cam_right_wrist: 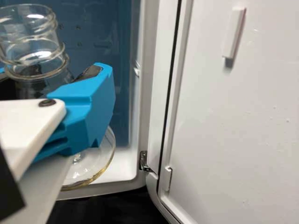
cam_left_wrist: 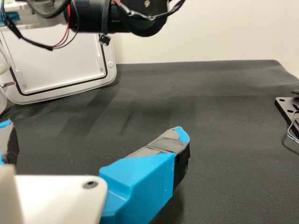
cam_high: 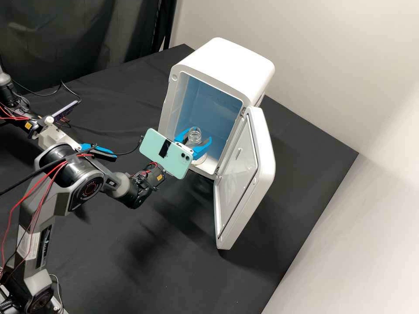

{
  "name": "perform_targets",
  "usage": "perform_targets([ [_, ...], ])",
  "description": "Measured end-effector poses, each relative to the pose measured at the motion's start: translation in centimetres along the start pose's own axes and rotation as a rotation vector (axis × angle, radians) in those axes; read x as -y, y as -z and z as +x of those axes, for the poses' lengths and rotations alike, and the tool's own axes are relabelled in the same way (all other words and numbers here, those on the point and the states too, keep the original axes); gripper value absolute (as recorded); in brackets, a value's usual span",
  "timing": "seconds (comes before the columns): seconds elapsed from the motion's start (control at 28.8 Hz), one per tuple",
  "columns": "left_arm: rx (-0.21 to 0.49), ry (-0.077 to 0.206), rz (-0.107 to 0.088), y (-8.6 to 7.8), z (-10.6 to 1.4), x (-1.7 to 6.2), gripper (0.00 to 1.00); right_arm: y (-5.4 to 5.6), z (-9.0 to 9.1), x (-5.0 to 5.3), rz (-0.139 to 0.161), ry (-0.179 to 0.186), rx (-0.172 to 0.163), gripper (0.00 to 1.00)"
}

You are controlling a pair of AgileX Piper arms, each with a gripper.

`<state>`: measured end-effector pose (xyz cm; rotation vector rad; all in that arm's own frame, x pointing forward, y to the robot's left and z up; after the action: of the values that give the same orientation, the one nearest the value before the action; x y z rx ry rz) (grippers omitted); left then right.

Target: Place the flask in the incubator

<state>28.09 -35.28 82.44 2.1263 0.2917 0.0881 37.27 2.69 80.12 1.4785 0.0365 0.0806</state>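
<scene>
Glass flask (cam_high: 194, 132), clear, wide-mouthed, upright: at the centre of the high view, inside the incubator (cam_high: 227, 61), low in its blue chamber and close to the front lip. In the right wrist view its round base sits at the white floor; whether it rests there cannot be told.

Right gripper (cam_high: 193, 141): blue fingers (cam_right_wrist: 86, 107) closed on the flask's neck, one on either side, reaching in through the opening.

Incubator: white box, blue inside, upper centre of the high view. Door (cam_high: 246, 174) swung fully open, hanging to the lower right of the opening.

Phone (cam_high: 168, 152): mint green, mounted on the right arm's wrist, just left of the opening.

Left gripper (cam_high: 99, 151): left of frame, well apart from the incubator, over the worktop (cam_high: 131, 244); fingers (cam_left_wrist: 159, 163) spread apart, holding nothing.

Worktop: black cloth.
</scene>
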Motion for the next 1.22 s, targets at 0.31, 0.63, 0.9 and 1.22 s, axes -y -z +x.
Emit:
perform_targets([
  [0.31, 0.000, -0.001, 0.000, 0.0, 0.0, -0.03, 1.00, 0.7, 3.0, 0.5, 0.019, 0.009, 0.033, 0.00],
  [0.63, 0.000, -0.001, 0.000, 0.0, 0.0, -0.03, 1.00, 2.5, 5.8, 0.2, 0.028, 0.001, 0.032, 0.00],
  [0.9, 0.002, -0.001, 0.001, 0.0, 0.0, -0.03, 1.00, 4.0, 7.9, 0.1, 0.042, -0.024, 0.034, 0.00],
  [1.22, 0.005, 0.000, 0.003, -0.1, 0.0, -0.02, 1.00, 3.6, 11.1, 0.9, 0.029, 0.016, 0.096, 0.00],
])
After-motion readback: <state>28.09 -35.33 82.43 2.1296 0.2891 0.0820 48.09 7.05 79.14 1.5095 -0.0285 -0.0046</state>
